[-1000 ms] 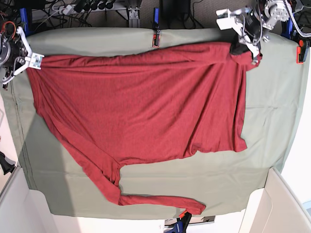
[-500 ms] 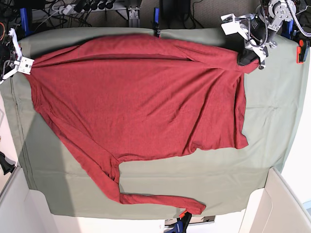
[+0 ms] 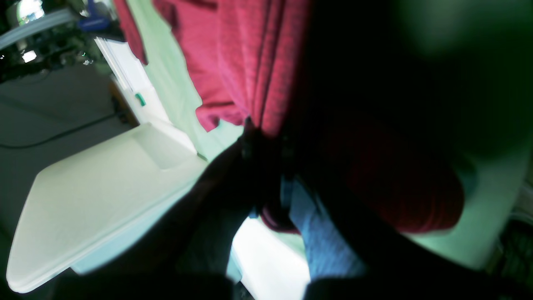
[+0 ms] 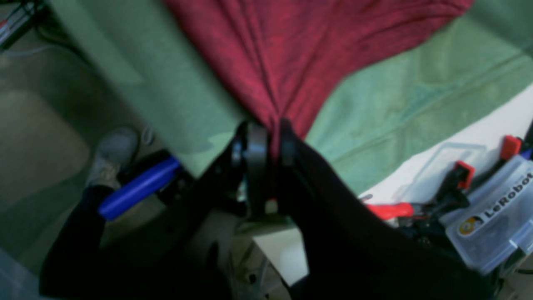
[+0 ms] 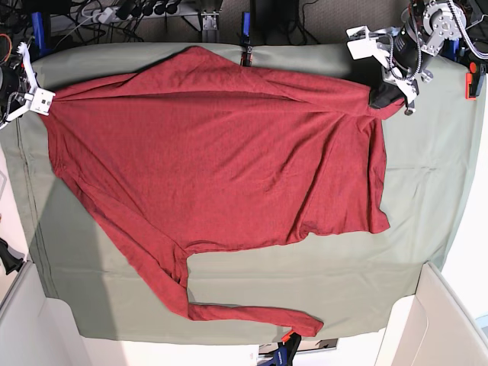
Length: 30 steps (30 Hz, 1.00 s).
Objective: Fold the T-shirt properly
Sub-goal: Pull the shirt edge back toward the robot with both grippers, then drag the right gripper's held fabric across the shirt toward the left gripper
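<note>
The brick-red T-shirt [image 5: 221, 152] lies spread over the sage-green table cloth [image 5: 435, 168], one long sleeve trailing to the front edge [image 5: 252, 314]. My left gripper [image 5: 390, 97] at the far right is shut on a bunched corner of the shirt; in the left wrist view the fabric [image 3: 254, 71] runs into the closed jaws [image 3: 266, 141]. My right gripper [image 5: 38, 101] at the far left is shut on the opposite corner; in the right wrist view red cloth [image 4: 291, 58] is pinched between the fingers [image 4: 270, 137]. A fold of fabric peaks at the back edge [image 5: 200, 53].
Clamps [image 5: 245, 55] hold the cloth at the back edge and a red one [image 5: 471, 80] at the right. White bins stand at the front right [image 5: 442, 320] and front left [image 5: 23, 320]. A clear LeRobot box [image 4: 495, 216] and red tools sit beside the table.
Both grippers keep their hold on the shirt. The back edge of the shirt has billowed further toward the rear clamps, now peaking at the table's back edge.
</note>
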Motion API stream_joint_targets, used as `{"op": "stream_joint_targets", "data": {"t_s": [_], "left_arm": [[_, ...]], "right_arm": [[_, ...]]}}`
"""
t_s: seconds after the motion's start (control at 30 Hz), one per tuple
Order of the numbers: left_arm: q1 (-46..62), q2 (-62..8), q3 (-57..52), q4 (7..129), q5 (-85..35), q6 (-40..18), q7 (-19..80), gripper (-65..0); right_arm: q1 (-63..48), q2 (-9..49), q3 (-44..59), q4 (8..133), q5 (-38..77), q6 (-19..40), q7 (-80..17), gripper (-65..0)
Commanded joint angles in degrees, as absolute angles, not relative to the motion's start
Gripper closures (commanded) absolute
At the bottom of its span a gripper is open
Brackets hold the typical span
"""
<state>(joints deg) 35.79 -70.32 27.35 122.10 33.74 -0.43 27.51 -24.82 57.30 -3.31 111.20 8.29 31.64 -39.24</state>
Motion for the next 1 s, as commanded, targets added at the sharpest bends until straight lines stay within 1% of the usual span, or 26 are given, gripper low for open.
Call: {"op": "stream_joint_targets", "data": {"t_s": [0.0, 0.13, 0.23, 0.33, 0.37, 0.47, 0.5, 0.53, 0.7, 0.87, 0.97], "left_arm": [[34.81, -71.4, 26.87, 122.26, 33.74, 0.51, 26.76, 0.0], [31.31, -70.96, 26.87, 120.66, 31.33, -2.68, 23.94, 0.0], [28.58, -69.76, 26.87, 118.56, 29.47, -4.03, 21.32, 0.0], [26.5, -68.42, 26.87, 116.73, 27.86, -4.58, 20.97, 0.0], [26.13, -68.27, 26.87, 116.33, 27.88, -4.51, 20.97, 0.0], [25.69, -68.27, 26.87, 115.9, 27.88, -4.54, 20.97, 0.0], [25.71, -68.27, 26.87, 115.9, 27.83, -4.56, 20.97, 0.0], [25.71, -68.27, 26.87, 115.9, 27.81, -4.56, 20.95, 0.0], [25.71, -68.25, 26.87, 115.9, 27.62, -4.54, 20.95, 0.0], [25.71, -67.88, 26.87, 115.9, 27.59, -4.51, 20.97, 0.0], [25.76, -67.35, 26.87, 115.9, 25.82, -4.56, 21.32, 0.0]], "right_arm": [[-23.81, 58.0, -2.5, 111.42, 7.92, 31.31, -39.0, 0.0], [-21.34, 55.66, -2.5, 109.06, 7.97, 31.33, -38.26, 0.0], [-19.64, 54.37, -2.5, 107.02, 7.94, 31.33, -36.69, 0.0], [-18.24, 53.39, -2.5, 105.51, 8.03, 31.33, -36.67, 0.0], [-18.24, 53.32, -2.5, 105.49, 8.19, 31.33, -36.69, -2.0], [-18.26, 53.32, -2.5, 105.54, 10.74, 31.35, -37.15, -24.9], [-18.28, 53.32, -2.5, 105.54, 11.03, 31.35, -37.15, -29.8], [-18.28, 53.34, -2.5, 105.54, 11.2, 31.35, -37.17, -31.6], [-18.28, 53.34, -2.5, 106.37, 14.13, 31.38, -38.04, -31.6], [-18.28, 53.32, -2.5, 111.18, 17.41, 31.4, -40.49, -31.5], [-18.33, 53.08, -2.5, 113.36, 20.36, 32.71, -40.51, -31.5]]}}
